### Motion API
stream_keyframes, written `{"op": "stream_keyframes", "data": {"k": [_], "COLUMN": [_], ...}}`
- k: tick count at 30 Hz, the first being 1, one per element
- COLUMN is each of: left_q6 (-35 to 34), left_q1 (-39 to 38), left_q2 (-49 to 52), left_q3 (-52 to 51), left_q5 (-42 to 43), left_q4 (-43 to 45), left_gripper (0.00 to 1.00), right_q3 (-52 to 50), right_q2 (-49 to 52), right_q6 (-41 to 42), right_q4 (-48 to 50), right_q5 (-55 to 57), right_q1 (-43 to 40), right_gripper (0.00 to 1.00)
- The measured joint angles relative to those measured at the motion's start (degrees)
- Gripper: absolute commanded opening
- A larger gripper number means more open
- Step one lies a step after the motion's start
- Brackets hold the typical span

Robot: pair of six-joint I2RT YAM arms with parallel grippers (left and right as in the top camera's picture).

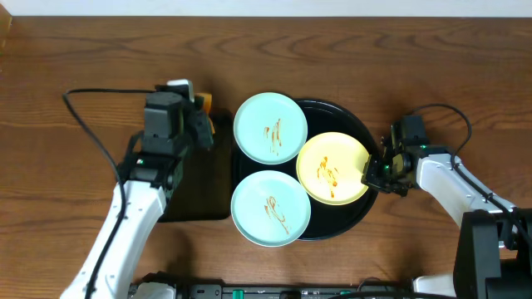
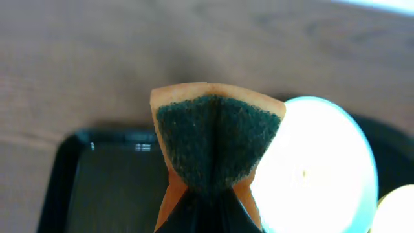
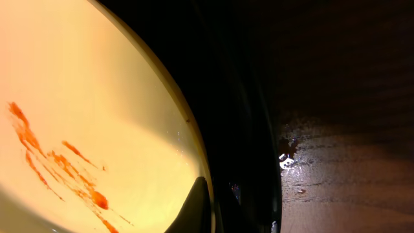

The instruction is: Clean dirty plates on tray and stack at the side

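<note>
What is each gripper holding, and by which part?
The left gripper pinches the sponge by one end; right gripper grips the yellow plate by its rim.

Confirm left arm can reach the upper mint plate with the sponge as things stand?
Probably yes. The left gripper, shut on the sponge, sits just beside the upper mint plate with nothing between them. The right gripper grips the yellow plate at its far rim, clear of that path.

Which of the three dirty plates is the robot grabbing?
The pale yellow round plate, on the right of the glossy black round tray. The right end effector is shut on its rim; neither of the two mint-blue round plates is touched.
</note>
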Motion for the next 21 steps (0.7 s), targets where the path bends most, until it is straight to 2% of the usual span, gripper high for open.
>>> {"op": "stream_keyframes", "data": {"k": [7, 12, 21], "left_q6": [0.48, 1.75, 4.35], "left_q1": [0.00, 0.00, 0.00], "left_q2": [-7.69, -9.53, -9.51], "left_q3": [0.00, 0.00, -0.07], "left_q5": [-0.02, -1.22, -3.48], "left_q4": [-0.24, 0.57, 11.34], "left_gripper": [0.07, 0.08, 0.07], "right_q3": [0.00, 0.00, 0.00], "right_q2": [0.00, 0.00, 0.00], "right_q6": [-0.02, -0.02, -0.02], "right_q4": [0.31, 0.48, 0.52], "right_q5": [0.00, 0.02, 0.02], "right_q1": [0.00, 0.00, 0.00], "right_gripper": [0.01, 0.01, 0.01]}}
